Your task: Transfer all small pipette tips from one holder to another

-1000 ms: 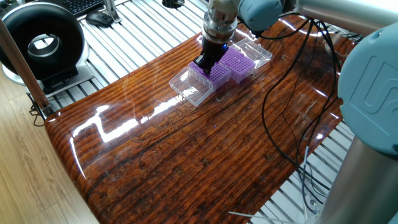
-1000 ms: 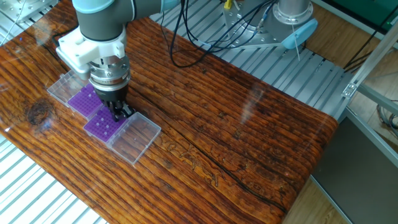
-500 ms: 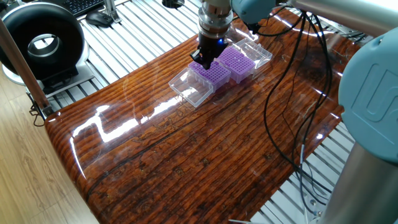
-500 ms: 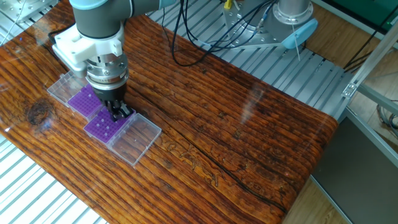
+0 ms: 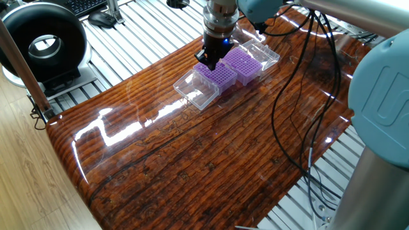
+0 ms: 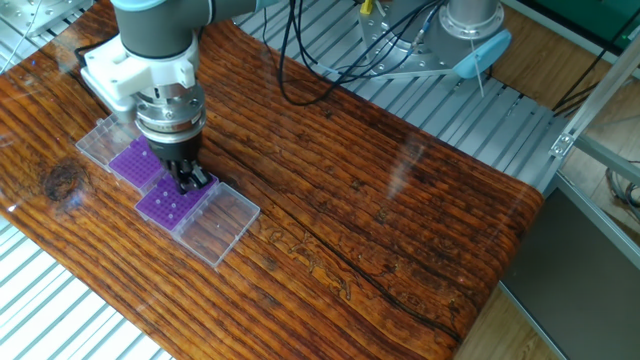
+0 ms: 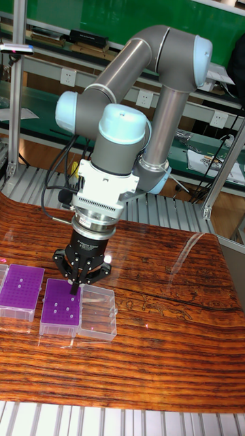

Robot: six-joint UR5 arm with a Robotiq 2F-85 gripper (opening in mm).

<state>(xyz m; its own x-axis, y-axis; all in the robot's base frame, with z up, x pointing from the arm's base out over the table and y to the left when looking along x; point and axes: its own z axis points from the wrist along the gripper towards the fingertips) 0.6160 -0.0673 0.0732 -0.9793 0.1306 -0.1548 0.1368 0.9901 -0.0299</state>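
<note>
Two purple racks (image 7: 20, 291) (image 7: 61, 305) side by side on table (image 7: 163, 354), pale small pipette tips (image 7: 58, 312) dotted in near rack. Gripper (image 7: 75, 289) fingers nearly together, poised over rack's right edge; grasp unclear. Clear lid (image 7: 97, 313) touching rack's right side.

Bright overhead light, sharp focus (tabletop (image 5: 192, 153) glare)

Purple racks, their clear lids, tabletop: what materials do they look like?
Purple racks: opaque matte plastic, likely molded, with an even hole grid. Clear lids: transparent glossy plastic; wood grain shows through. Tabletop: wood or wood-look laminate, high gloss, mirroring lights.
</note>
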